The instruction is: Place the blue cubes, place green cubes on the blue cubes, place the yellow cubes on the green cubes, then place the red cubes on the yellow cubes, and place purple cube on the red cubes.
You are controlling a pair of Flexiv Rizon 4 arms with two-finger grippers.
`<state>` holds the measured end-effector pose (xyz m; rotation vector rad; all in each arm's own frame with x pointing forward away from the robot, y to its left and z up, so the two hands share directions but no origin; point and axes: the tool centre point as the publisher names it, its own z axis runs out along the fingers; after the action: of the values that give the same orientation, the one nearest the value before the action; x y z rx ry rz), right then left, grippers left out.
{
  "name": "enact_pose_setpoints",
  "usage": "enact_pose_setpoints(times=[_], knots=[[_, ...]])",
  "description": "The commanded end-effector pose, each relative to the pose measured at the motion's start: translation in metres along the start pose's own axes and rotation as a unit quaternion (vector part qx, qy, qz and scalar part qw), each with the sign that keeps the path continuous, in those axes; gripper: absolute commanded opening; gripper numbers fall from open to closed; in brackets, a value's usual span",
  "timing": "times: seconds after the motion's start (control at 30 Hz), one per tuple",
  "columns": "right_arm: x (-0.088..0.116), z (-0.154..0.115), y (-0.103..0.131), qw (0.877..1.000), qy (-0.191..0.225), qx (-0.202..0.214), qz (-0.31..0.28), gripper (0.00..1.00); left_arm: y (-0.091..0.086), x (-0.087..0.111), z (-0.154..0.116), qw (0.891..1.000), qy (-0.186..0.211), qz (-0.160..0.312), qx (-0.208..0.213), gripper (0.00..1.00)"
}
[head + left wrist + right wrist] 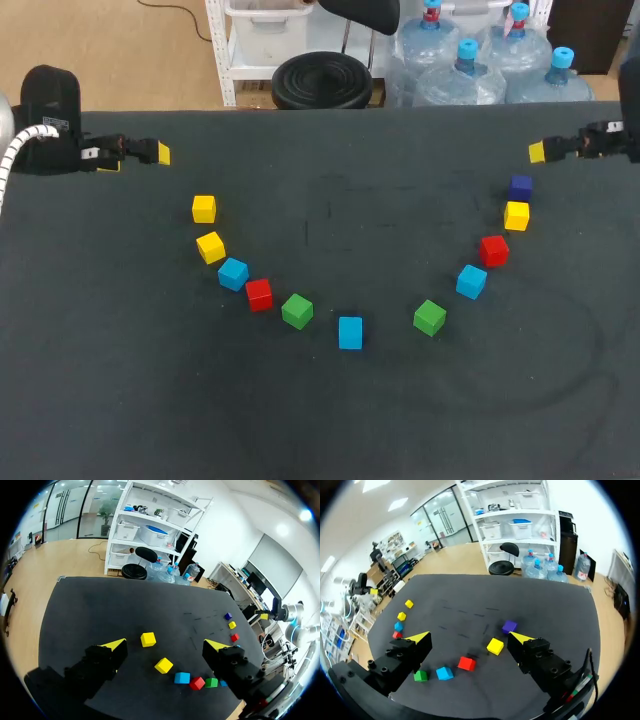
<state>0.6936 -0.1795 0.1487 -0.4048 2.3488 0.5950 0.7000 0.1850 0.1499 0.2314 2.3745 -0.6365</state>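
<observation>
Taking the centre blue cube [350,332] as the mark, lying nearest the robot at the bottom of a U of loose cubes on the dark tabletop [330,430]. Running away from it leftward and farther back, in order: left green cube [297,311], left red cube [259,294], left blue cube [233,273], inner yellow cube [210,246], outer yellow cube [204,208]. Possibly touching at a corner, the left red cube and left blue cube, though hard telling from above. Running away from it rightward and farther back: right green cube [429,317], right blue cube [471,281], right red cube [493,250], right yellow cube [516,215], and purple cube [520,186] last, just behind the right yellow cube. All lying singly, nothing stacked. Hovering far left of and well behind the centre blue cube, the left end effector [165,645], standing spread wide and pinching nothing. Hovering far right of and well behind that same cube, just beyond the purple cube, the right end effector [469,638], likewise standing spread and pinching nothing.
</observation>
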Motion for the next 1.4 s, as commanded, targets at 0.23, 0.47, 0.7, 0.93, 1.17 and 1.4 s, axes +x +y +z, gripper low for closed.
enact_pose_setpoints(times=[0.23,0.47,0.7,0.93,1.17,1.4], knots=[[0.01,-0.002,0.004,0.989,0.07,-0.097,-0.086,1.0,0.0,0.0,0.0,1.0,0.0,0.0,0.0,1.0],[0.038,0.001,0.013,0.98,0.109,-0.108,-0.125,1.0,0.0,0.0,0.0,1.0,0.0,0.0,0.0,1.0],[0.061,0.011,0.026,0.975,0.134,-0.104,-0.143,1.0,0.0,0.0,0.0,1.0,0.0,0.0,0.0,1.0],[0.077,0.021,0.039,0.966,0.152,-0.086,-0.192,1.0,0.0,0.0,0.0,1.0,0.0,0.0,0.0,1.0],[0.09,0.028,0.042,0.96,0.168,-0.068,-0.212,1.0,0.0,0.0,0.0,1.0,0.0,0.0,0.0,1.0],[0.104,0.041,0.048,0.951,0.179,-0.04,-0.25,1.0,0.0,0.0,0.0,1.0,0.0,0.0,0.0,1.0]])
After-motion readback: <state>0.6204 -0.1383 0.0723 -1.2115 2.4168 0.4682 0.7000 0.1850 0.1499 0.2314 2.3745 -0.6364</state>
